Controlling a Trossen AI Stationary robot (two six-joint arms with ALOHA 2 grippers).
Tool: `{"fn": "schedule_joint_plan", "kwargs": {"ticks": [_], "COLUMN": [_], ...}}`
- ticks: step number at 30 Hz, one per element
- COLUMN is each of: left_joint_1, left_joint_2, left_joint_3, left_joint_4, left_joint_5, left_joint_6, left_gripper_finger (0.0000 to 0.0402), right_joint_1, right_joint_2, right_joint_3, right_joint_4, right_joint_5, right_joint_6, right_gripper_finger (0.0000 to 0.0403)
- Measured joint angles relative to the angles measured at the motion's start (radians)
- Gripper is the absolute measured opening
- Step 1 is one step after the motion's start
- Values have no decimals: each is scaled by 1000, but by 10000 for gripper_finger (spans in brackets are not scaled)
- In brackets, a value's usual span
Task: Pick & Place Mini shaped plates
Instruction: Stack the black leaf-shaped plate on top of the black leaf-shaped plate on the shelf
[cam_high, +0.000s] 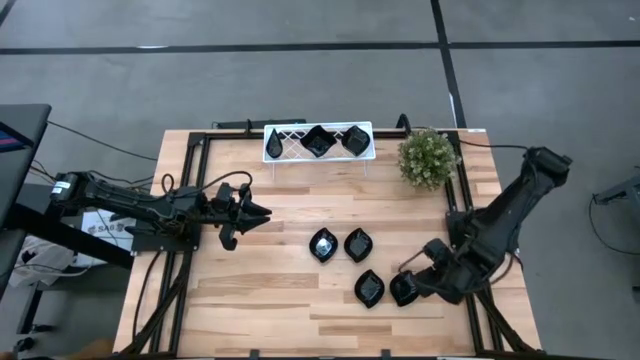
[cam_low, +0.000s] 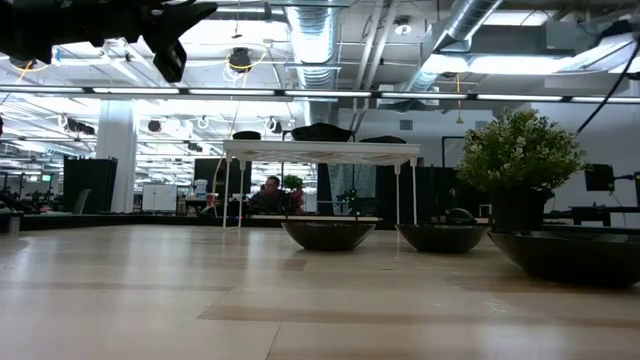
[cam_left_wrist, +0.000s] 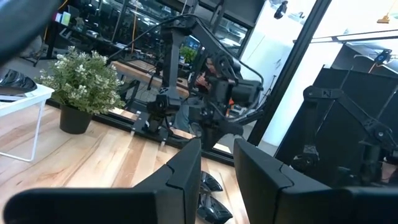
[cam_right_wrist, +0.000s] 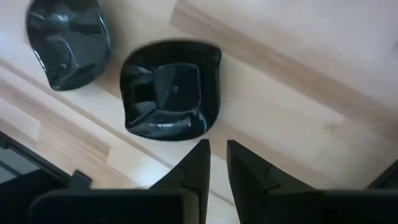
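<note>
Glossy black mini shaped plates (cam_high: 362, 267) are seen, wavy-edged; four lie on the table (cam_high: 270, 300), three on the rack (cam_high: 285, 140). Left gripper (cam_high: 262, 213) and right gripper (cam_high: 418, 272) are held slightly parted, grasping nothing.

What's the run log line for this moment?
left end effector: raised, empty | right end effector: above square plate, empty | table plates: four | rack: three

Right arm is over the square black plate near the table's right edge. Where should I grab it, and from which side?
Take the square plate by its raised wavy rim, probably the edge nearest the right end effector, coming down from above. It lies flat on the table with a sunken centre, so only the upturned lip offers purchase. The neighbouring leaf plate sits apart, leaving room.
</note>
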Motion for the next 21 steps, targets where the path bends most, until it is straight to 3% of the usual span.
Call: {"fn": "schedule_joint_plan", "kwargs": {"ticks": [7,21], "left_joint_1": [0,0], "left_joint_2": [0,0], "left_joint_3": [0,0], "left_joint_4": [2,2], "left_joint_5": [0,0], "left_joint_6": [27,56], "left_gripper_finger": [97,97], "right_joint_1": [29,27], "right_joint_2": [69,175], "right_joint_3": [-65,-66], "right_joint_4": [181,175], "right_joint_5": [12,52], "right_joint_6": [52,52], "right_gripper_finger": [60,152]}}
